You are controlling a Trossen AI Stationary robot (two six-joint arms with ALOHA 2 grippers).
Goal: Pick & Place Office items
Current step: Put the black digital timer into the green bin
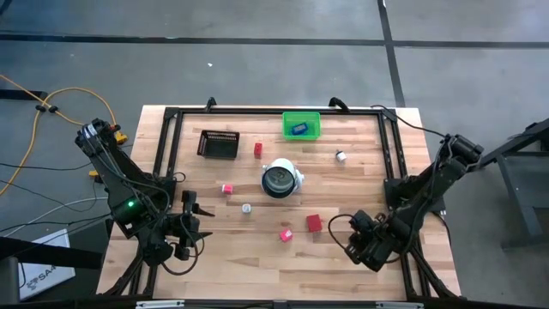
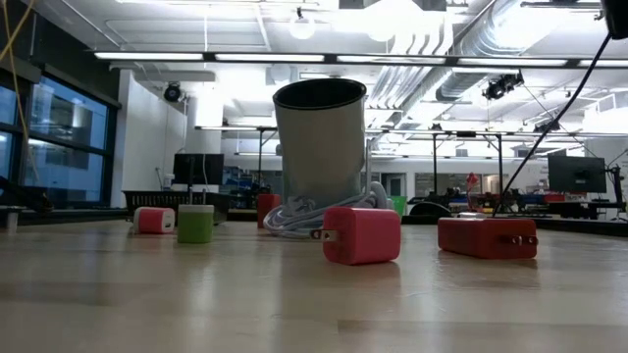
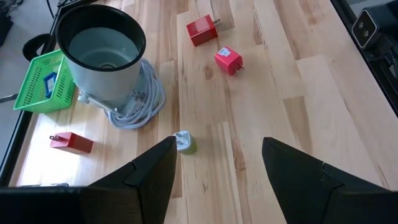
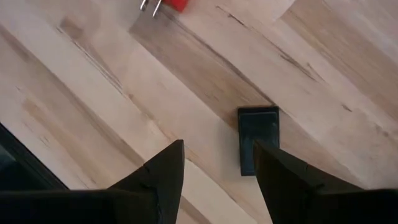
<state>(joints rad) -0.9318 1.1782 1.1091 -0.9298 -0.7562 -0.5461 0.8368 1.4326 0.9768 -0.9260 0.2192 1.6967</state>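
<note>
Your right tool (image 4: 214, 165) hovers open and empty over the black flat rectangle (image 4: 258, 140) on the surface (image 4: 311, 74). It lies flat, so fingers may skid off. Left tool (image 3: 214, 168) waits open.

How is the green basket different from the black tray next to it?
The green basket is bright green, while the black mesh tray is dark. The basket holds a small blue item; I can see nothing in the tray. The basket sits right against the table's far edge; the tray sits a bit closer in. Both are small open containers near the table's far side.
</note>
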